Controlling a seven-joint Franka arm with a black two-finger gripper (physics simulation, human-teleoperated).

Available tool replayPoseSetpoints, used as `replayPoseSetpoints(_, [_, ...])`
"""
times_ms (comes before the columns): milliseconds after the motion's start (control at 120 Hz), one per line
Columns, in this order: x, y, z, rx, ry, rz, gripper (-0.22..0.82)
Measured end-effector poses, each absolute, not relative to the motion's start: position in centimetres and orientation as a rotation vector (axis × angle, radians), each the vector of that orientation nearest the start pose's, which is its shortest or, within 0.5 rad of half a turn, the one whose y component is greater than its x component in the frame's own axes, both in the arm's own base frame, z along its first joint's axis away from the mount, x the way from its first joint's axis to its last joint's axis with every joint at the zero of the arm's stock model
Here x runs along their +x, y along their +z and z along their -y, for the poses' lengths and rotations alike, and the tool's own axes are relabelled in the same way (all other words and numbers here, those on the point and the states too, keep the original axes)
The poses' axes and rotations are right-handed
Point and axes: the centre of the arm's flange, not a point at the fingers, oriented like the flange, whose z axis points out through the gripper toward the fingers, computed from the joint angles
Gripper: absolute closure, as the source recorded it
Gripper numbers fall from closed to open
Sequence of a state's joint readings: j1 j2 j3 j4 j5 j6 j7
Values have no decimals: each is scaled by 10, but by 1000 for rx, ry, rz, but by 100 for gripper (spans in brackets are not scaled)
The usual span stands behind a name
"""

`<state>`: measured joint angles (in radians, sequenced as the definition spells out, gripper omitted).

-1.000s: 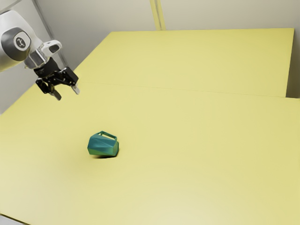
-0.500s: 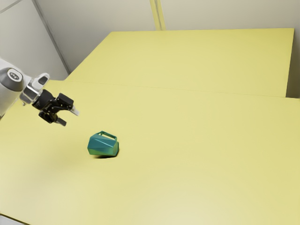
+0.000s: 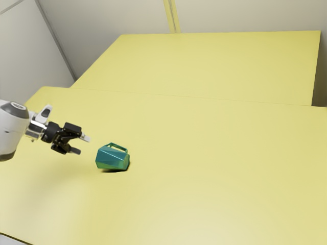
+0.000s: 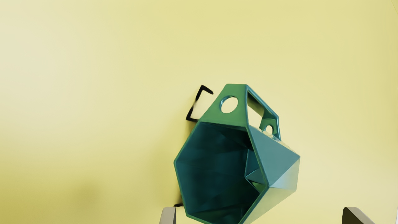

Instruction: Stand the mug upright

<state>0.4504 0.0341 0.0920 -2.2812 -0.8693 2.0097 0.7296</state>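
Exterior view's got the mug (image 3: 112,158) on its side toward the bench (image 3: 214,163) edge at the exterior view's left, open fingers (image 3: 75,150) nearby, so probably lining up; next, grip and tip it mouth-up.

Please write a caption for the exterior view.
Franka arm, fingers open, near a teal mug lying on its side on a yellow table.

Yellow table (image 3: 230,163), pale wall (image 3: 245,14) beyond, narrow yellow strip (image 3: 174,20).

A yellow table (image 3: 214,194) carries a teal mug (image 3: 112,158) lying on its side.
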Motion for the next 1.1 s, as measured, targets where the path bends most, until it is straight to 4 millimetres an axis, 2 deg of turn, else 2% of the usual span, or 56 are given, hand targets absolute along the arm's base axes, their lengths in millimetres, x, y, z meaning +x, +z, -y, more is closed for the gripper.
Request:
replayPoseSetpoints(142, [447, 311, -220, 2310, 272, -372, 2])
replayPoseSetpoints(283, [446, 301, -218, 2280, 303, -332, 2])
replayPoseSetpoints(675, [450, 292, -200, 2267, 352, -181, 2])
replayPoseSetpoints(1100, [463, 289, -171, 2273, 362, -45, 2])
